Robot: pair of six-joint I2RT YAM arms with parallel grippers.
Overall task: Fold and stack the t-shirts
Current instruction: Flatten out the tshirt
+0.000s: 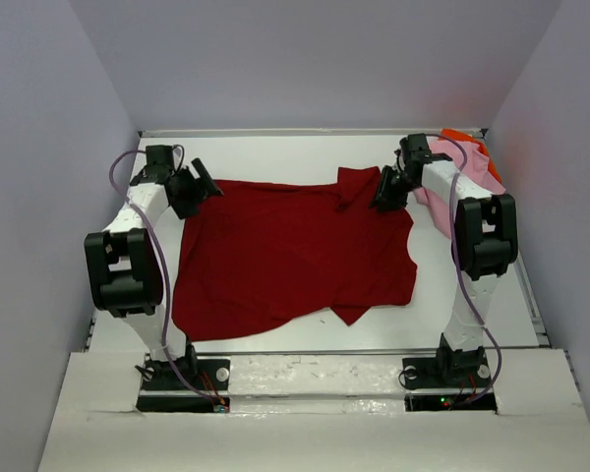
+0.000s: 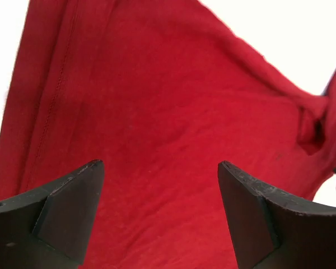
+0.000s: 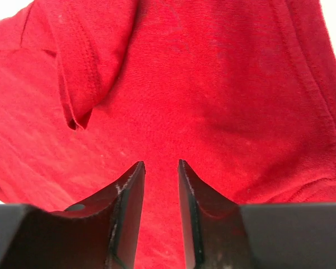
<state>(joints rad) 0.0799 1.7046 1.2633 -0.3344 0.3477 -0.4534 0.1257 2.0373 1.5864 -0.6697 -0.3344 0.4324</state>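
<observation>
Dark red t-shirt [image 1: 295, 256] lies spread over the middle of the white surface [image 1: 275, 147]. The knit is soft and matte, mostly flat, with an uneven wavy near hem and a short sleeve folded back on itself at the far right. Left gripper [image 1: 199, 187] sits at the shirt's far-left corner. In its wrist view the black wedge-shaped fingers [image 2: 73, 207] stand wide apart with nothing between them, only red cloth below and a line of stitching [image 2: 56, 95] running down a folded edge. Right gripper [image 1: 388, 192] sits at the far-right corner beside the folded sleeve. In its wrist view the fingers [image 3: 129, 207] are narrow, with a slim gap between scuffed inner faces; cannot tell whether any cloth is pinched. The sleeve [image 3: 78, 73] there shows a double-stitched cuff, doubled over into a soft flap, over a fine ribbed weave. Light pink t-shirt [image 1: 477, 167] is bunched at the far-right corner of the surface, partly behind the right arm. Bright orange t-shirt [image 1: 467, 136] shows as a small patch just beyond the pink one, against the back wall.
</observation>
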